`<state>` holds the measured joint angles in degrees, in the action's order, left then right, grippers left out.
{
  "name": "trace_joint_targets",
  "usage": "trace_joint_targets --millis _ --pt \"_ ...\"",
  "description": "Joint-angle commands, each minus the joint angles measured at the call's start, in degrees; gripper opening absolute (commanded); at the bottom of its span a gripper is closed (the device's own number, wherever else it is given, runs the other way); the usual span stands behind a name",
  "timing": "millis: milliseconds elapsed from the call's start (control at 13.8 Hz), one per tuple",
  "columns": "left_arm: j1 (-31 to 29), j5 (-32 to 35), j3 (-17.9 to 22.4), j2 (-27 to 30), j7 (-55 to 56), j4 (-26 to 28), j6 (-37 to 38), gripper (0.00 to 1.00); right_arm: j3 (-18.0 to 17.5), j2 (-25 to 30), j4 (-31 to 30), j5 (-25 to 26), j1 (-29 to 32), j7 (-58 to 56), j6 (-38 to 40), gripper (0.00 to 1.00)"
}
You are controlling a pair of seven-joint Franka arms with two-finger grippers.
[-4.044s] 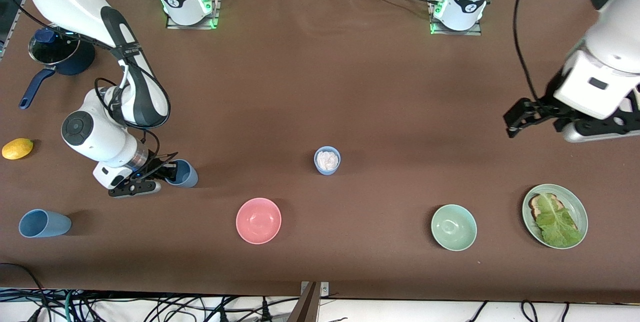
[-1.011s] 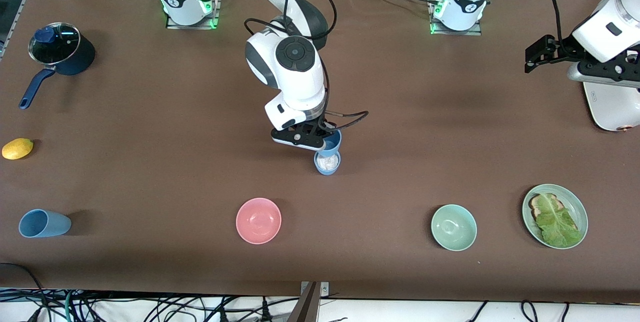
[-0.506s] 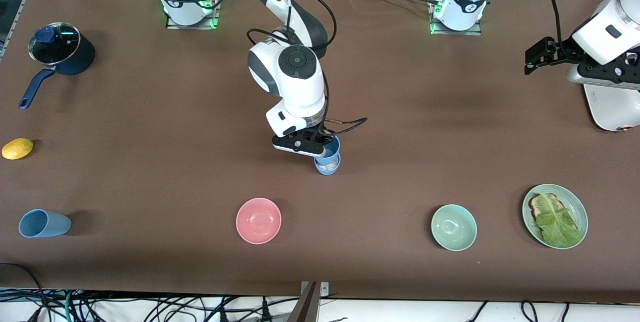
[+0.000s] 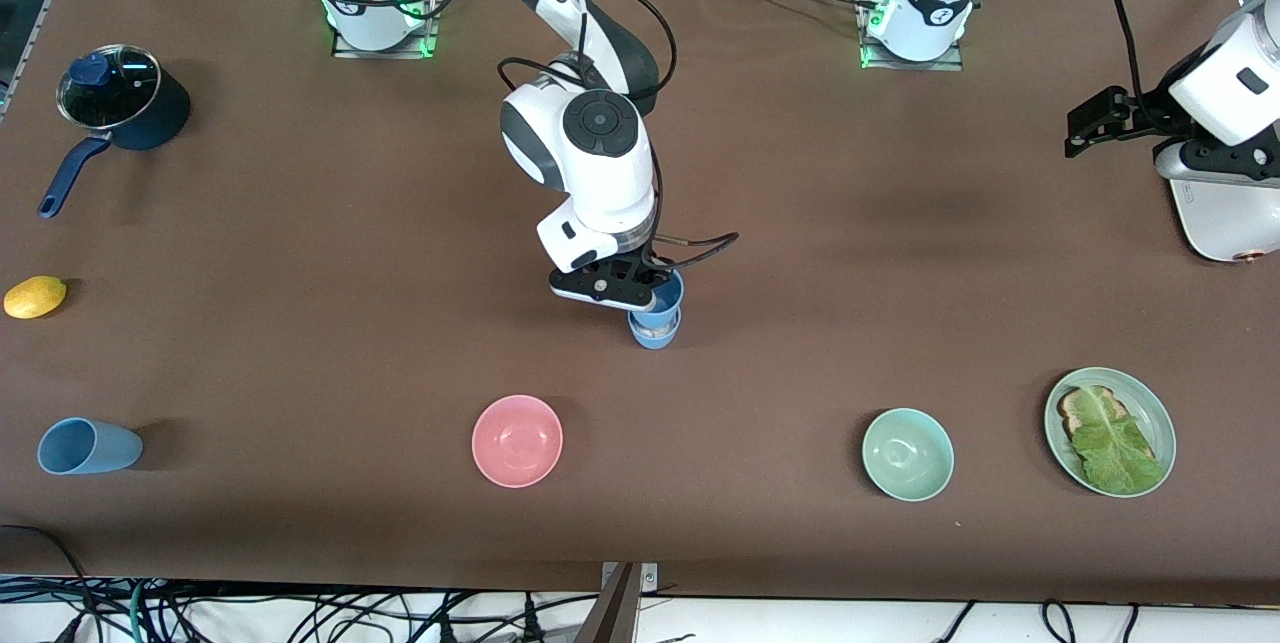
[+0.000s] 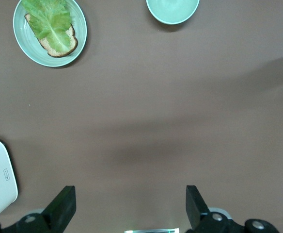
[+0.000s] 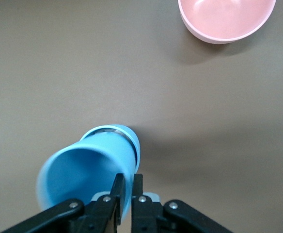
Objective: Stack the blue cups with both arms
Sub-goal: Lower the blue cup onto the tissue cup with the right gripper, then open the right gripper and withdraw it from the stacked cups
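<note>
no readable text, labels or numbers anywhere

Brown table, lidded pot, lemon, blue cups, two bowls, plate

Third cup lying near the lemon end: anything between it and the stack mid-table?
Nothing visible. Bare table runs from the lying cup to the stack; the pink bowl sits nearer the camera, off that line.
</note>
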<state>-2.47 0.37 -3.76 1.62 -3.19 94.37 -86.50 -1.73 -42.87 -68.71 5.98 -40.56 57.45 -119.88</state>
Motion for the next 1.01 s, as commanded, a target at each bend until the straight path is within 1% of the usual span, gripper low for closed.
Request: trace_joint_targets --millis 0,72,144,217,361,578,650,794,939 --pt "-0.3 -1.6 0.0 -0.1 -1.4 -0.4 -0.2 1.00 0.4 -1.3 2.4 1.1 -0.3 0.6 -0.6 0.48" --pt "-0.3 -1.6 -0.1 -0.1 -1.4 -0.4 -0.2 1.00 0.6 -1.3 2.4 1.1 -0.3 0.6 -0.6 0.65" --pt "-0.3 -1.6 -0.1 -0.1 -1.4 -0.5 -0.2 1.00 0.7 -1.2 2.4 1.1 -0.3 0.6 -0.5 0.97" --pt "-0.3 -1.7 -0.1 -0.2 -1.4 -0.6 -0.3 1.00 0.7 -0.9 2.4 1.1 0.0 0.6 -0.1 1.00" --pt "-0.3 -1.7 -0.1 -0.2 -1.4 -0.6 -0.4 1.00 0.6 0.7 2.4 0.8 1.5 -0.4 2.4 1.00" --pt "-0.3 -1.7 -0.2 -0.2 -1.4 -0.6 -0.4 1.00 0.1 5.9 1.5 -1.6 7.1 -11.4 9.9 1.00" --pt "-0.3 -1.7 -0.2 -0.2 -1.4 -0.6 -0.7 1.00 0.1 8.7 -0.2 -3.2 9.3 -16.5 12.3 1.00" --pt "-0.3 -1.7 -0.2 -0.2 -1.4 -0.6 -0.7 1.00 0.1 16.0 -5.8 -6.8 15.0 -28.0 14.8 1.00" --pt "-0.3 -1.7 -0.2 -0.2 -1.5 -0.6 -0.7 1.00 0.1 22.7 -11.0 -7.7 19.6 -35.4 18.1 1.00"
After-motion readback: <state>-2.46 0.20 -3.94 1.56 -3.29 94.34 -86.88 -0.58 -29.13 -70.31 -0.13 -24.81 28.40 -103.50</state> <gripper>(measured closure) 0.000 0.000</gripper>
